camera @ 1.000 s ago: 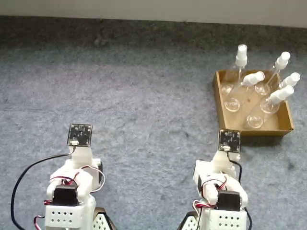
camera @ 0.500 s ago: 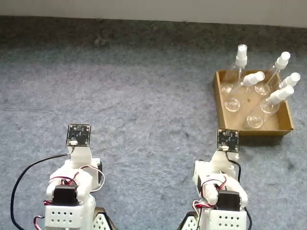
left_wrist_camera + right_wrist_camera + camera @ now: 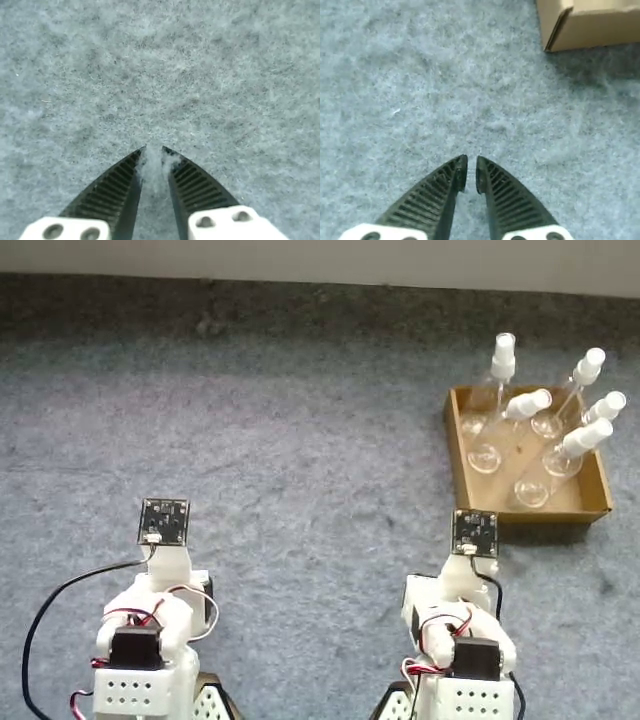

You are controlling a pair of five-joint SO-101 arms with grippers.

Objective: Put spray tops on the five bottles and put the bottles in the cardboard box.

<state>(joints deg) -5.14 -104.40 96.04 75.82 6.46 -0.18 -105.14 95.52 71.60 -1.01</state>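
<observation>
5 bottles (image 3: 503, 432), 5 spray tops (image 3: 503, 352), 1 per bottle. 1 cardboard box (image 3: 545, 512). 2 arms (image 3: 150, 630), 2 grippers: left gripper (image 3: 154, 150), right gripper (image 3: 471, 159).

The cardboard box (image 3: 455, 455) sits on the counter (image 3: 300, 440) at the far right. Five bottles (image 3: 530, 402) are in it: two along its far wall, two across the middle, and one (image 3: 583, 438) nearest the arms. Every bottle has a spray top (image 3: 503, 352) on it. The left arm (image 3: 150, 630) and right arm (image 3: 460, 625) sit side by side at the near edge. The right arm is just before the box's near left corner, and the left arm is well apart from it.
</observation>
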